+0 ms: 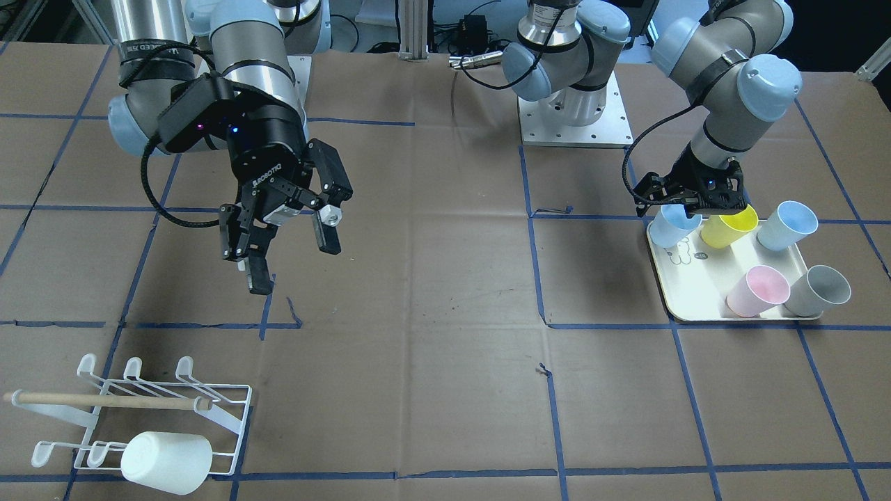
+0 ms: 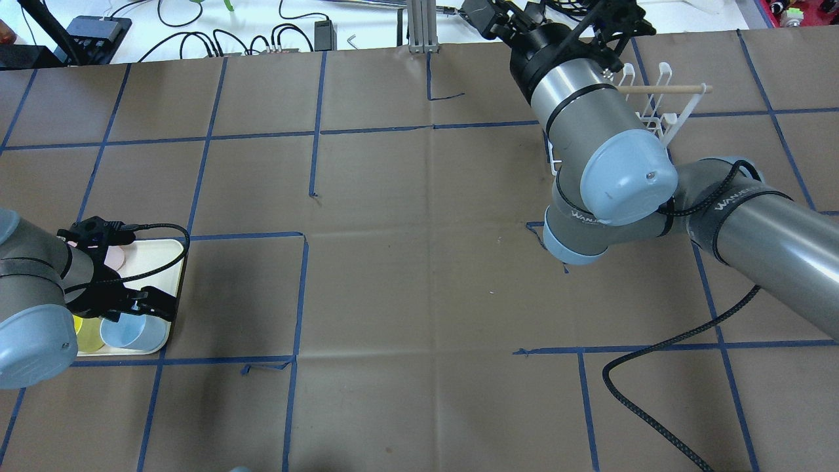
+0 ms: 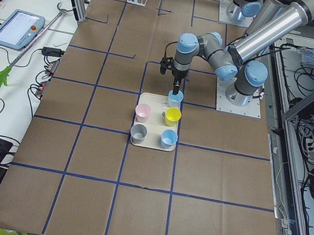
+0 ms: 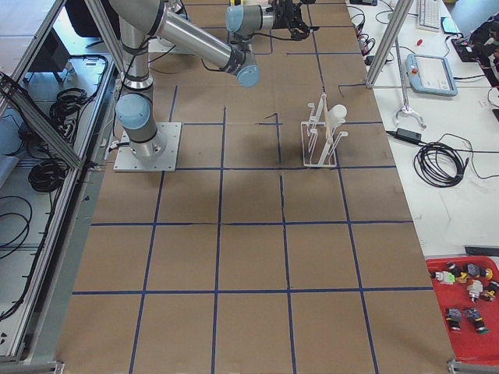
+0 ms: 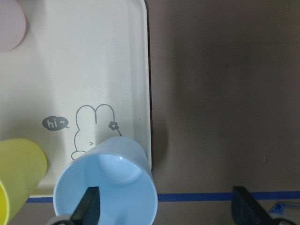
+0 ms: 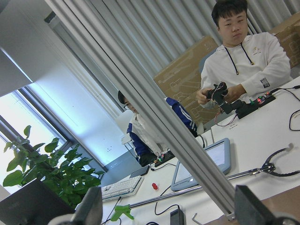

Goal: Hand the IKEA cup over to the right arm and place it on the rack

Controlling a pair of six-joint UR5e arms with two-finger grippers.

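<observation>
Blue cup point(image 5: 105, 183), smooth tapered plastic, sits mouth-up at the corner of the tray point(image 5: 117, 70), yellow cup point(image 5: 18, 173) just beside it. The left wrist view shows the left gripper point(image 5: 166, 208) spread wide, 1 finger point(image 5: 89, 206) over the cup's mouth, the other off the tray. It also shows the tray's bunny drawing point(image 5: 93, 131). The front view shows the right gripper point(image 1: 294, 263) raised, wide apart and empty. It also shows the white wire rack point(image 1: 240, 417) with a wooden dowel point(image 1: 104, 400) and a white cup point(image 1: 167, 463) on it.
</observation>
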